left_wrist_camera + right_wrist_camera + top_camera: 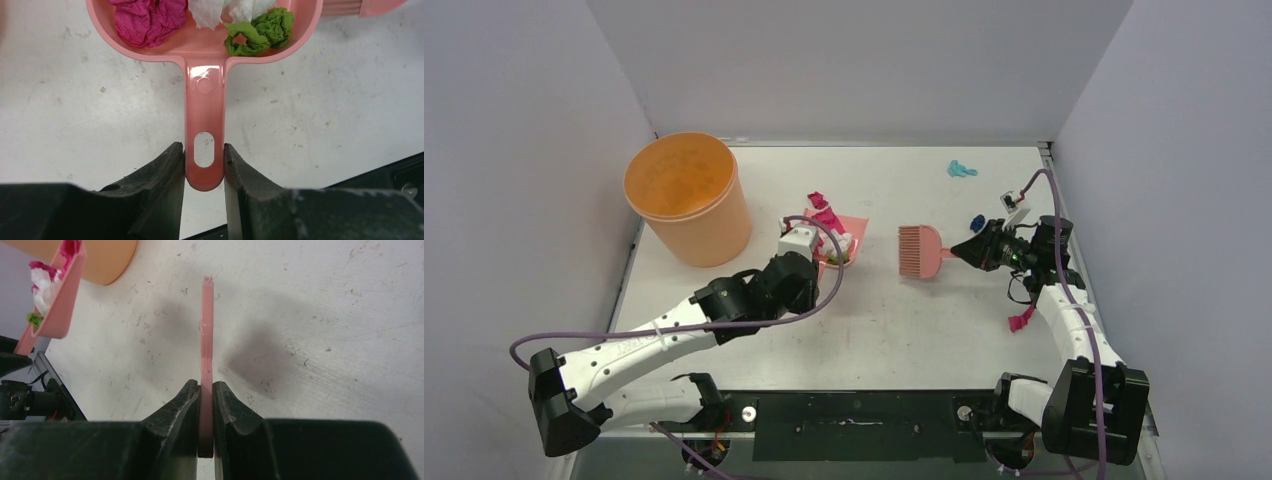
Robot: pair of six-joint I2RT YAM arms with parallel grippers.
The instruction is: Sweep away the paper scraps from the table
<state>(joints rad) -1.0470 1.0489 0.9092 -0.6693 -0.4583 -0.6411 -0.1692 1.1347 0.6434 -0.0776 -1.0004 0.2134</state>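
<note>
My left gripper (204, 150) is shut on the handle of the pink dustpan (204, 105), which is held above the white table (904, 320) just right of the bucket. Magenta (147, 20), white (215, 11) and green (257, 32) paper scraps sit in its pan. My right gripper (206, 385) is shut on the thin handle of the pink hand brush (917, 251), held mid-table with its bristles pointing left toward the dustpan (852, 226). Loose scraps lie on the table: teal (960, 168) at the back right, dark blue (976, 221) beside the right gripper (964, 250), magenta (1022, 320) by the right arm.
An orange round bucket (686, 195) stands at the back left, to the left of the dustpan. White walls close in the back and both sides. The table's metal rim (1046, 160) runs along the right edge. A purple cable loops over the left arm (654, 335).
</note>
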